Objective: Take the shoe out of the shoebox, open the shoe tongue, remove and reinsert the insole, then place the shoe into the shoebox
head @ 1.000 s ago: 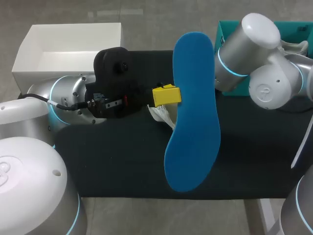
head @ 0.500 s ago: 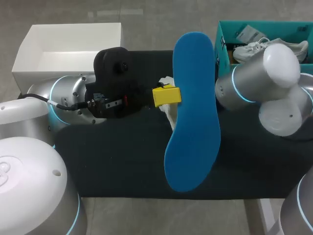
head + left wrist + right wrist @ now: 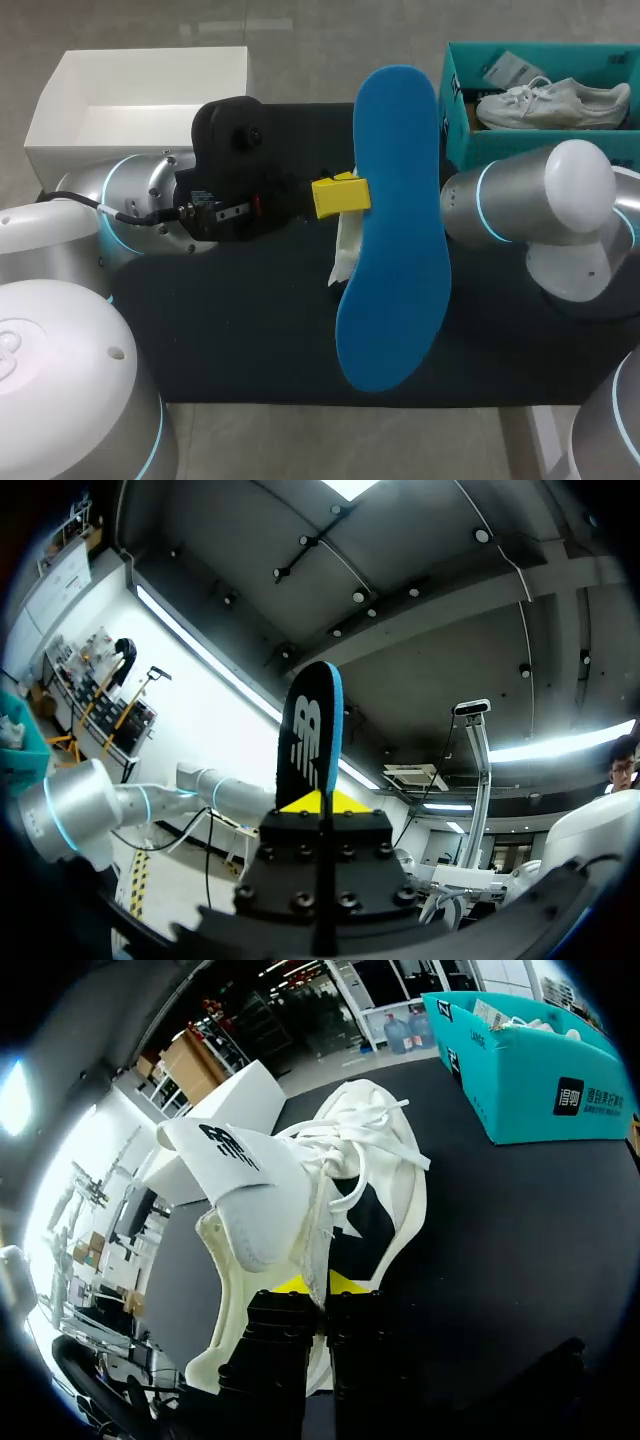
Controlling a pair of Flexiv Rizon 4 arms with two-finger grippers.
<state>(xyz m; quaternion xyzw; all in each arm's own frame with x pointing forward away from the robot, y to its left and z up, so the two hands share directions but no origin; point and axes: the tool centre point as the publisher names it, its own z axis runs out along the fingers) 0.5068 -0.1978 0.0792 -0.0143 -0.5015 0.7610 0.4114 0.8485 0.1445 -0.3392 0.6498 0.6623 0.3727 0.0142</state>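
The left gripper (image 3: pixel 322 802) is clenched on a long blue foam insole (image 3: pixel 395 250) with a black underside, holding it on edge above the table by its long side. The right gripper (image 3: pixel 318 1283) is closed on a white lace-up sneaker (image 3: pixel 262 1260). Its yellow tips appear to pinch the thin side wall near the collar, though the exact hold is hard to make out. The sneaker's padded white tongue (image 3: pixel 235 1185) is folded back and the laces hang loose. In the head view this sneaker sits mostly hidden under the insole, near the middle of the table.

The surface is a black matte table mat (image 3: pixel 250 330). At its far right edge stands a teal cardboard shoebox (image 3: pixel 458 110), with a second white sneaker (image 3: pixel 550 100) lying inside. At the far left stands a white open cardboard box (image 3: pixel 150 60).

Counted: 2 sneakers, 1 insole, 2 boxes, 2 arms.
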